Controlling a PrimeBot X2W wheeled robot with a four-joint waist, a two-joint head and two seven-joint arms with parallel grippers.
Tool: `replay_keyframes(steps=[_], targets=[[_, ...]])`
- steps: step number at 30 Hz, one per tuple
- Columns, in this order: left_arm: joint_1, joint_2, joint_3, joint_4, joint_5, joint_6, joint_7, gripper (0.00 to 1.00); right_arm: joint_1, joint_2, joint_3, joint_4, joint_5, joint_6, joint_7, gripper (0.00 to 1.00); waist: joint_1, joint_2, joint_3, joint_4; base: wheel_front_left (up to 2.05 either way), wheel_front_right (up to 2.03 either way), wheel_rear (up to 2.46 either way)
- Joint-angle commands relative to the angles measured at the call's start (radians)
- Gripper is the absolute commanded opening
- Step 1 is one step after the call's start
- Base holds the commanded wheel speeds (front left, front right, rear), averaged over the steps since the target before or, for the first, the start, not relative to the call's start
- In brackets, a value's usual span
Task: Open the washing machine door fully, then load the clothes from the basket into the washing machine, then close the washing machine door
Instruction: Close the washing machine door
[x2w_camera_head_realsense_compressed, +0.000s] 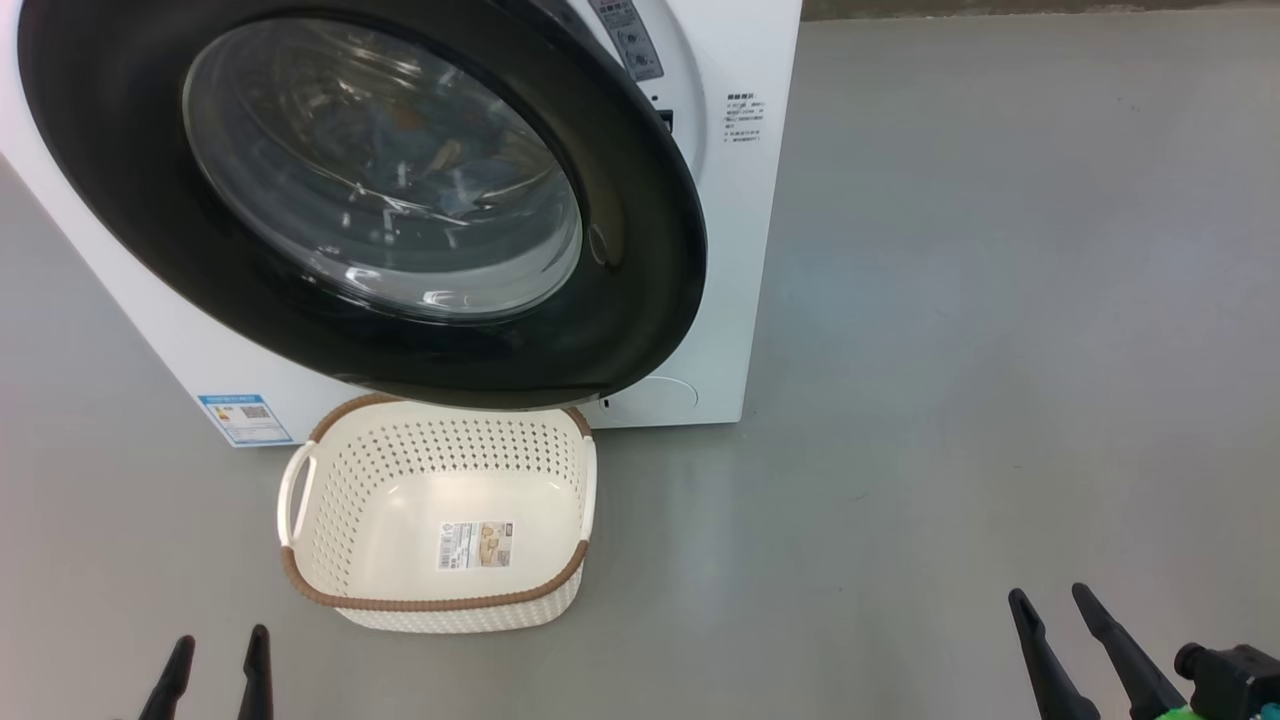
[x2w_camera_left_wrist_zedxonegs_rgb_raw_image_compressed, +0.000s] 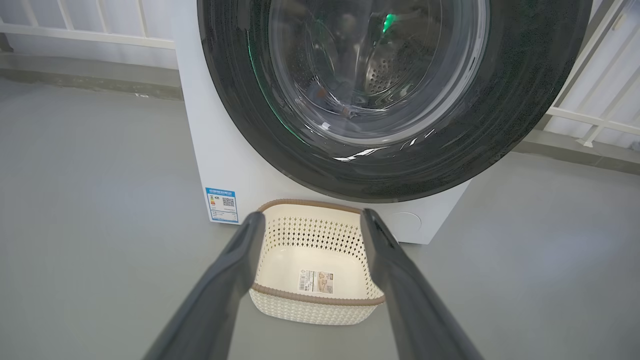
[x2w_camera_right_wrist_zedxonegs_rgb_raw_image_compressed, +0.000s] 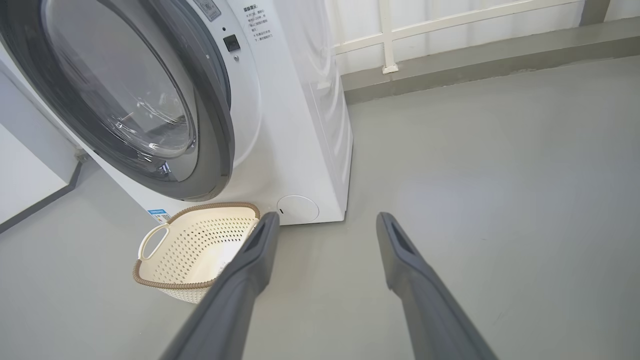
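Our left fingers (x2w_camera_head_realsense_compressed: 256, 675) and right fingers (x2w_camera_head_realsense_compressed: 1042, 655) are spread, holding nothing; the basket (x2w_camera_head_realsense_compressed: 330, 520) sits below the door (x2w_camera_head_realsense_compressed: 640, 250), clothes (x2w_camera_head_realsense_compressed: 430, 160) behind its glass.

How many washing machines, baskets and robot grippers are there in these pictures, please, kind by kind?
Big white front-loading washing machine: 1
Small cream-white perforated plastic basket: 1
Dark two-fingered grippers: 2 (left gripper, right gripper)
Total: 4
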Motion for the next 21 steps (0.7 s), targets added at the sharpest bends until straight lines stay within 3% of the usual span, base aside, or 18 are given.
replay_keyframes(steps=[1,11,12,13,14,15,16,21], targets=[[-0.015,0.005,0.046,-0.03,0.013,-0.003,-0.012,1.0,0.008,-0.015,0.014,-0.023,-0.008,0.002,-0.005,1.0,0.0,0.0,0.0,0.0,0.0,0.0,0.0],[-0.016,-0.01,0.061,-0.044,0.032,-0.003,-0.012,1.0,-0.005,-0.005,0.002,-0.034,0.003,0.002,-0.005,1.0,0.0,0.0,-0.003,0.008,0.0,0.0,0.0],[-0.015,-0.012,0.061,-0.045,0.033,-0.003,-0.012,1.0,-0.009,-0.004,0.002,-0.036,0.007,0.002,-0.005,0.81,0.0,0.0,-0.003,0.01,0.0,0.0,0.0],[-0.015,-0.014,0.06,-0.046,0.034,-0.003,-0.012,1.0,-0.013,-0.002,0.003,-0.039,0.011,0.002,-0.005,0.4,0.0,0.0,-0.005,0.012,0.0,0.0,0.0],[-0.014,-0.016,0.059,-0.047,0.034,-0.003,-0.012,1.0,-0.018,-0.001,0.006,-0.041,0.013,0.002,-0.005,0.35,0.0,0.0,-0.006,0.014,0.0,0.0,0.0],[-0.014,-0.018,0.058,-0.048,0.035,-0.003,-0.012,1.0,-0.026,-0.001,0.01,-0.042,0.014,0.002,-0.005,0.04,0.0,0.0,-0.006,0.016,0.0,0.0,0.0],[-0.013,-0.021,0.057,-0.05,0.036,-0.003,-0.012,1.0,-0.035,0.0,0.014,-0.044,0.016,0.002,-0.005,0.0,0.0,0.0,-0.006,0.019,0.0,0.0,0.0],[-0.019,-0.032,0.052,-0.057,0.042,-0.003,-0.012,1.0,-0.109,0.01,0.047,-0.052,0.02,0.002,-0.005,0.0,0.0,0.0,-0.001,0.039,0.0,0.0,0.0]])
